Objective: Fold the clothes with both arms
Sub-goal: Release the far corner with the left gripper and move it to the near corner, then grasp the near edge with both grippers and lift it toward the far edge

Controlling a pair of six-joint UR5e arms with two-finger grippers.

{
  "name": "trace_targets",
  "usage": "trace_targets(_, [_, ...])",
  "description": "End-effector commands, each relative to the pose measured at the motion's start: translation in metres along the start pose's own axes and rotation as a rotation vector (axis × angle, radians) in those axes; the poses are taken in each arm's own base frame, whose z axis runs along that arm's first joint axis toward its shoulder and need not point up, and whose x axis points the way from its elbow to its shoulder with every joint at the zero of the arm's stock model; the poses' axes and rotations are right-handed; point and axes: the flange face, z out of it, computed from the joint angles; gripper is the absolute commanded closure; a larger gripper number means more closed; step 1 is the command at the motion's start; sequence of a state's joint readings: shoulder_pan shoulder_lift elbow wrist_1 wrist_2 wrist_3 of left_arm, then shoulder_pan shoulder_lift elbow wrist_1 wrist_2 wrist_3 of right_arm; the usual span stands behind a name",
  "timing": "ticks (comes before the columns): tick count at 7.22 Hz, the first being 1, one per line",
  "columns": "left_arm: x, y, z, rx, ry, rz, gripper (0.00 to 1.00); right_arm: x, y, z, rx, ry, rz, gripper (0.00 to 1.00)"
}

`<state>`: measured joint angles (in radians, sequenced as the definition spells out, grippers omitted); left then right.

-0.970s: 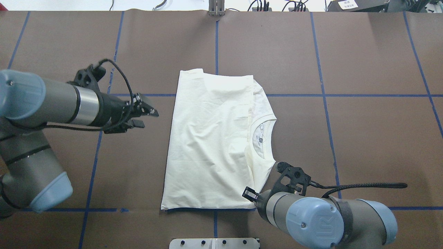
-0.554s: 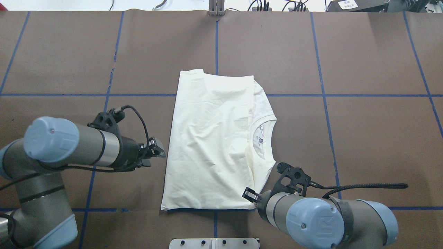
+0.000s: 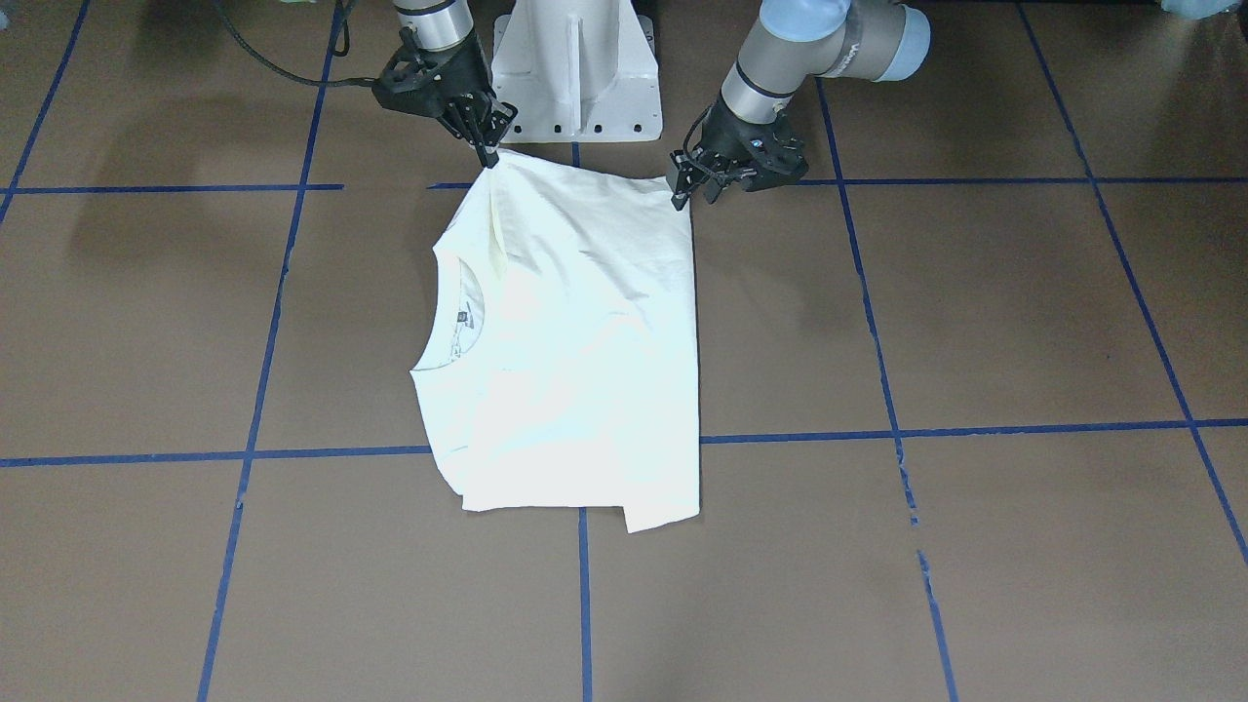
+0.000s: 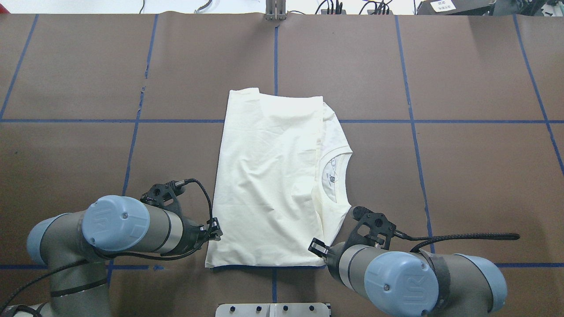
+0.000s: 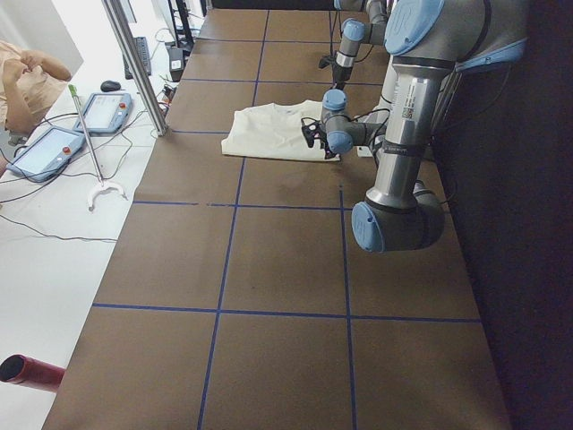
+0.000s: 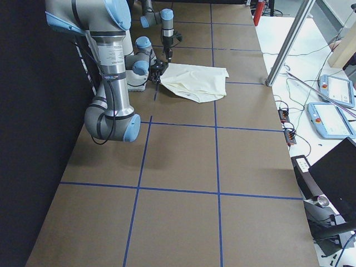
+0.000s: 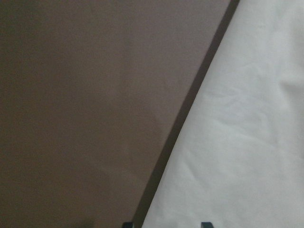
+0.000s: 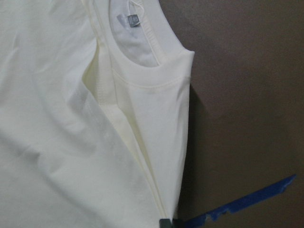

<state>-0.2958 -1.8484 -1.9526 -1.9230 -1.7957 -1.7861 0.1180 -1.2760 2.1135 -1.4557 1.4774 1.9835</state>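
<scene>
- You have the right hand [image 3: 486,159] pinched shut on the T-shirt's [image 4: 264,176] near, collar-side corner.
- Your left hand [image 3: 690,195] sits narrowly parted at the other near corner, low over the tabletop [image 4: 440,176].

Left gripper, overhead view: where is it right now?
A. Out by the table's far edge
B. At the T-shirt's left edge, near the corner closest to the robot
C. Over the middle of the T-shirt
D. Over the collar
B: the left gripper is at the left edge of the T-shirt, close to its near corner; the collar lies on the opposite side, towards the right gripper.
</scene>
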Motion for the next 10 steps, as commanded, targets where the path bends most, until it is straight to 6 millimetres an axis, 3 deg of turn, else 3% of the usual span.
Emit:
trace_targets(1, [-0.005, 0.006, 0.005, -0.009, -0.015, 0.004, 0.44, -0.003, 0.001, -0.001, -0.002, -0.006, 0.001, 1.00])
trace_targets(3, [-0.008, 0.025, 0.020, -0.037, -0.035, 0.022, 0.47, -0.002, 0.002, -0.001, -0.004, -0.003, 0.000, 1.00])
trace_targets(6, [-0.014, 0.027, 0.022, -0.040, -0.046, 0.025, 0.55, -0.004, 0.003, -0.004, -0.010, -0.009, 0.000, 1.00])
trace_targets(8, [-0.012, 0.028, 0.021, -0.041, -0.043, 0.026, 0.88, -0.004, 0.002, -0.005, -0.012, -0.010, 0.000, 1.00])
trace_targets(9, [-0.013, 0.028, 0.021, -0.039, -0.043, 0.026, 1.00, -0.004, 0.002, -0.005, -0.012, -0.010, 0.000, 1.00])
trace_targets(10, [-0.010, 0.029, 0.016, -0.042, -0.032, 0.028, 1.00, -0.004, 0.002, -0.005, -0.012, -0.010, 0.000, 1.00])
